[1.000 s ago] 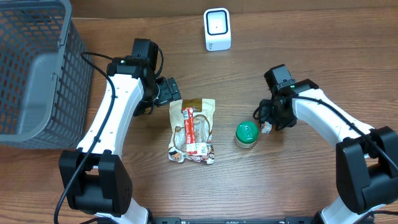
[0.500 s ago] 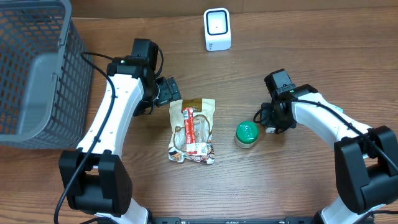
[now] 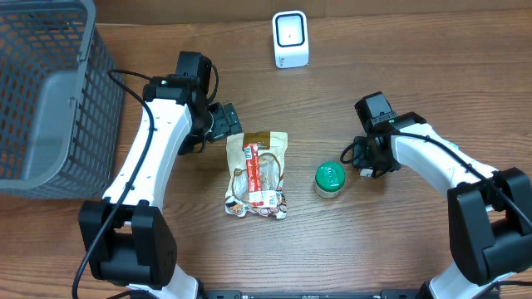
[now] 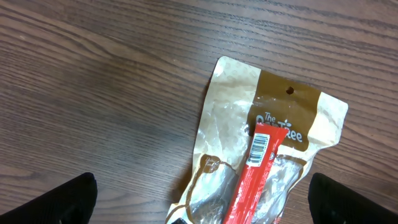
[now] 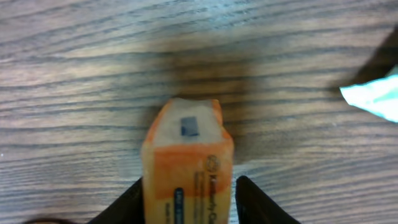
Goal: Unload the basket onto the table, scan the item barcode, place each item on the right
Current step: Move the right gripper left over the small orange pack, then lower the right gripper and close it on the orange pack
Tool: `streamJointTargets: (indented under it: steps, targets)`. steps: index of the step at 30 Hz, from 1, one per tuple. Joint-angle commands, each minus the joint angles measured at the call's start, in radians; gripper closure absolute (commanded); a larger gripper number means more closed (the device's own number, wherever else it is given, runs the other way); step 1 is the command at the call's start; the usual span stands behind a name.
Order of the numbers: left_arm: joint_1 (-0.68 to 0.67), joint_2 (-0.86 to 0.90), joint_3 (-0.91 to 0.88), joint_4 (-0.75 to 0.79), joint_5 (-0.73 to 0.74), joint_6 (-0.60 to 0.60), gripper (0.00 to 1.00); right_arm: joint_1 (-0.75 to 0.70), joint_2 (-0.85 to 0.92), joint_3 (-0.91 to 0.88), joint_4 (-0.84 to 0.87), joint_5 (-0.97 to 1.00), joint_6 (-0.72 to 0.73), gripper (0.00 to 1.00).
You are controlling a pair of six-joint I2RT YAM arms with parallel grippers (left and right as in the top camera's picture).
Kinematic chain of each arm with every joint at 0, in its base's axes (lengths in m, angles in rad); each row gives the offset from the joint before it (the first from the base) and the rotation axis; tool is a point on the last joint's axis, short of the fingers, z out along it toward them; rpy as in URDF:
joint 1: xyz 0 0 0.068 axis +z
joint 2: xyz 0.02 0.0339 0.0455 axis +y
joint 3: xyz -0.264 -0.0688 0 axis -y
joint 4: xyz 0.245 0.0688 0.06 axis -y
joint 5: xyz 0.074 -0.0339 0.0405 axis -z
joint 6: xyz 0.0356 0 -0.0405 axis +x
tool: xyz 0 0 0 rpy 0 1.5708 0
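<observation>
From overhead, your right fingers [image 3: 366, 166] sit low over the worktop [image 3: 416, 66], just right of the green-lidded jar [image 3: 330, 178]. The scanner [image 3: 290, 39] stands well apart from them at the far edge, ahead and to their left. Your left fingers [image 3: 226, 123] hang at the far end of the snack pouch [image 3: 258, 174]; they are nearer the scanner, but they carry nothing. In the left wrist view those fingers are spread wide, with the pouch lying flat beyond them. Its long axis runs toward the camera, and a barcode on its red strip faces up. In the right wrist view the orange pack [image 5: 186, 168] lies on the wood between the right fingers, its long axis pointing straight out from the wrist. The fingers sit close against both long sides, but you cannot tell whether they are clamping it or only flanking it. No barcode shows on the pack's upper face. So I judge you will need a firm hold first, then a carry up and leftward, turning whichever face bears the code toward the scanner's window.
</observation>
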Motion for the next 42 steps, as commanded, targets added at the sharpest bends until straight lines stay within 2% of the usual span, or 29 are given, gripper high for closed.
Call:
streamJointTargets:
  steps: [1,7,17,39,42]
  targets:
    - [-0.002,-0.023,0.021,0.001,0.003,-0.006,0.0,-0.004,-0.016,0.047,-0.035,0.014,0.0,0.57]
    - [-0.002,-0.023,0.021,0.001,0.003,-0.006,0.0,-0.005,-0.027,0.153,-0.138,0.014,0.0,0.52]
    - [-0.002,-0.023,0.021,0.001,0.003,-0.006,0.0,-0.004,-0.027,0.158,-0.242,0.002,0.002,0.45]
    - [-0.002,-0.023,0.021,0.001,0.003,-0.006,0.0,-0.004,-0.037,0.183,-0.236,-0.054,0.007,0.44]
    - [-0.002,-0.023,0.021,0.001,0.003,-0.006,0.0,-0.004,-0.061,0.21,-0.246,-0.053,0.007,0.41]
